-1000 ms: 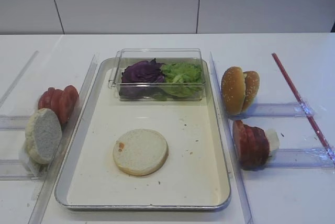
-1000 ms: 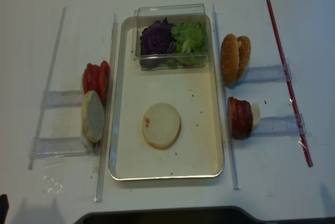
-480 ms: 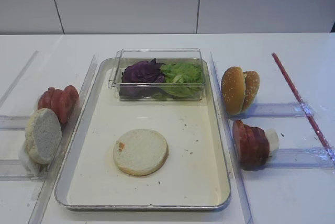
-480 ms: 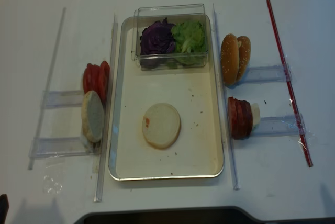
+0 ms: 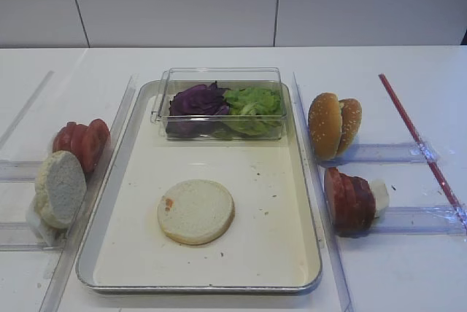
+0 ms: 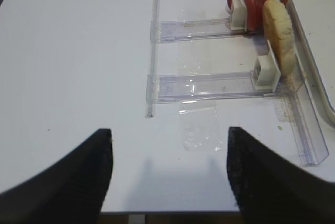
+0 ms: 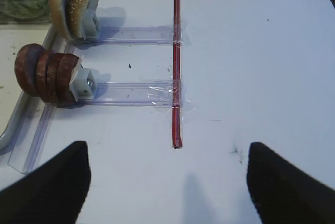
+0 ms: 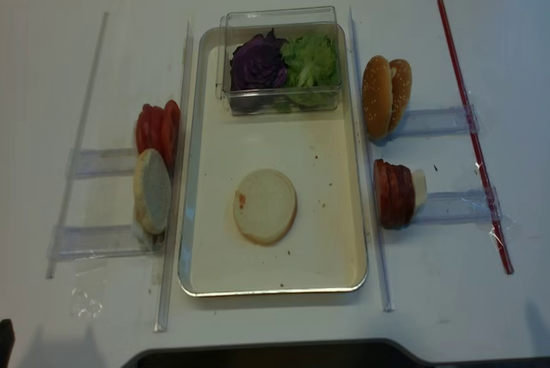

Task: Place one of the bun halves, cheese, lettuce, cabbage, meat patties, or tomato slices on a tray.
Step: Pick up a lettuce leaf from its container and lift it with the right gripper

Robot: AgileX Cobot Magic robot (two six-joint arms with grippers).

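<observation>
**One pale bun half on the tray, both arms back**

We see a pale bun half (image 5: 195, 211) lying cut face up on the tray (image 5: 306, 239), near its front. In the clear box (image 5: 219, 75) at the tray's far end sit the cabbage (image 5: 197, 100) and lettuce (image 5: 253, 100). Left of the tray stand tomato slices (image 5: 82, 141); right of it, sesame bun halves (image 5: 333, 124) and meat patties (image 5: 349, 200). The right gripper (image 7: 167, 182) and left gripper (image 6: 170, 177) hover over bare table, jaws wide apart, holding nothing.

Purple cabbage (image 5: 198, 100), green lettuce (image 5: 253, 100)
</observation>
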